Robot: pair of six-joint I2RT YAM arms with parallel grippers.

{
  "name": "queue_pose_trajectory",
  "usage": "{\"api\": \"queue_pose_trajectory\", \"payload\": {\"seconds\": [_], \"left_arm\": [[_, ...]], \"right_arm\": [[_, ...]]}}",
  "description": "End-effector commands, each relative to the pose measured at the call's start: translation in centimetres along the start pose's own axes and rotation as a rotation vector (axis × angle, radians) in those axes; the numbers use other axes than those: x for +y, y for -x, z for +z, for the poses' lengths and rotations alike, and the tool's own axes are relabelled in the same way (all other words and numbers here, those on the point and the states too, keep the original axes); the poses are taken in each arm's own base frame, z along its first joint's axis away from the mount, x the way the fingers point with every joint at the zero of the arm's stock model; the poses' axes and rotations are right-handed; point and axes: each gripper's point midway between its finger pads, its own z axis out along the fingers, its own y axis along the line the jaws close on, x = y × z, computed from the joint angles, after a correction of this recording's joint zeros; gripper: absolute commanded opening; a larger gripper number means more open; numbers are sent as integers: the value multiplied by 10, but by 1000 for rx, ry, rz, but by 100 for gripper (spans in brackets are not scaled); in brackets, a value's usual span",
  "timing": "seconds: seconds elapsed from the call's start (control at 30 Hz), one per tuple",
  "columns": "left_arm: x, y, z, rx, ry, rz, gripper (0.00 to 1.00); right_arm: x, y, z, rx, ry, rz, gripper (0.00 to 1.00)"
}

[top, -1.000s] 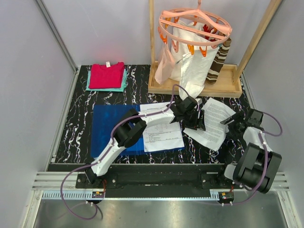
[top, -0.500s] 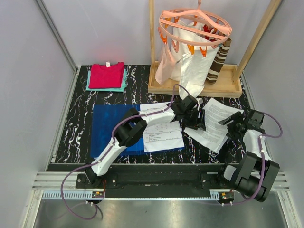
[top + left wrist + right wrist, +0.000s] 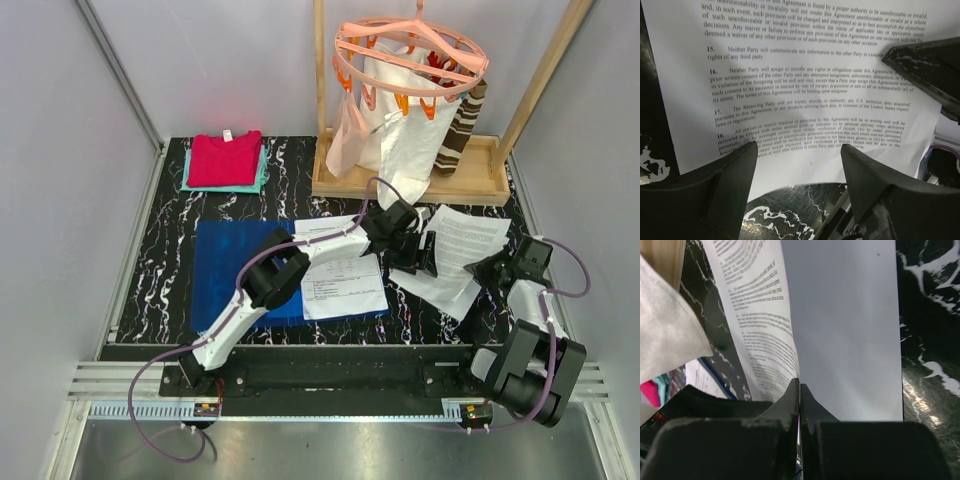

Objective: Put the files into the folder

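The blue folder (image 3: 232, 268) lies flat left of centre, and one printed sheet (image 3: 342, 278) rests on its right part. More files (image 3: 458, 250) lie on the black marbled table to the right. My right gripper (image 3: 492, 270) (image 3: 799, 385) is shut on the near edge of a sheet (image 3: 760, 315), which curls up and shows its printed face (image 3: 850, 340). My left gripper (image 3: 412, 252) (image 3: 799, 167) hovers open over the bottom edge of the printed files (image 3: 810, 75), with nothing between its fingers (image 3: 737, 175).
Red and teal folded cloths (image 3: 226, 160) sit at the back left. A wooden rack base (image 3: 400, 182) at the back right carries a peach peg hanger (image 3: 410, 55) with white cloth (image 3: 665, 330) hanging just above the files. Grey walls close both sides.
My right gripper has closed on the sheet's edge and shifted slightly, lifting the paper. My left gripper has stayed in place and opened a little wider.
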Motion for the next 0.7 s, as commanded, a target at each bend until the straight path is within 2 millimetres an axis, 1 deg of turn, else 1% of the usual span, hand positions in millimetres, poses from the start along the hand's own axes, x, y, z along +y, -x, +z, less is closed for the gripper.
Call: {"api": "queue_pose_trajectory", "payload": {"seconds": [0.0, 0.03, 0.07, 0.1, 0.13, 0.17, 0.2, 0.23, 0.27, 0.3, 0.33, 0.37, 0.4, 0.43, 0.47, 0.5, 0.53, 0.57, 0.6, 0.63, 0.67], "left_arm": [[-55, 13, -35, -16, -98, 93, 76], [-66, 19, -47, -37, -112, 108, 77], [-90, 28, -72, -78, -146, 138, 77], [-101, 31, -87, -101, -163, 160, 79], [-112, 35, -102, -130, -172, 179, 79], [-129, 37, -133, -174, -189, 207, 80], [-134, 38, -149, -209, -184, 238, 80], [-133, 42, -165, -260, -152, 254, 82], [-134, 35, -196, -303, -137, 271, 82], [-129, 35, -212, -345, -108, 292, 82], [-121, 39, -229, -413, -67, 296, 83], [-114, 24, -256, -449, -51, 302, 84], [-101, 25, -272, -492, -19, 295, 84], [-102, 23, -309, -583, -2, 294, 85], [-75, 9, -309, -573, 54, 260, 85], [-59, 8, -324, -612, 94, 231, 85], [-54, 2, -356, -693, 118, 216, 85], [-28, -12, -356, -695, 171, 181, 86], [-16, -16, -368, -731, 203, 163, 87], [2, -30, -384, -781, 253, 141, 87], [12, -36, -392, -803, 282, 121, 88]], "right_arm": [[21, 51, -25, -211, -14, -132, 0], [26, 57, -34, -238, -17, -152, 0], [27, 58, -42, -247, -27, -181, 0], [43, 67, -58, -298, 10, -213, 0], [51, 70, -66, -313, 33, -235, 0], [56, 67, -73, -306, 47, -261, 0], [75, 68, -85, -315, 106, -298, 0], [85, 63, -89, -304, 132, -329, 0], [102, 45, -88, -261, 178, -400, 0], [119, 36, -94, -246, 225, -451, 0], [131, 25, -95, -219, 262, -491, 0], [149, -1, -97, -157, 327, -569, 0], [165, -14, -102, -113, 380, -609, 0], [173, -27, -103, -76, 403, -637, 0], [189, -65, -104, 32, 475, -711, 0], [202, -79, -110, 72, 523, -743, 0], [212, -100, -115, 128, 573, -782, 0], [226, -137, -123, 227, 639, -845, 0], [234, -158, -129, 277, 677, -876, 0], [247, -174, -137, 306, 740, -876, 0], [256, -196, -147, 394, 818, -877, 0]]}}
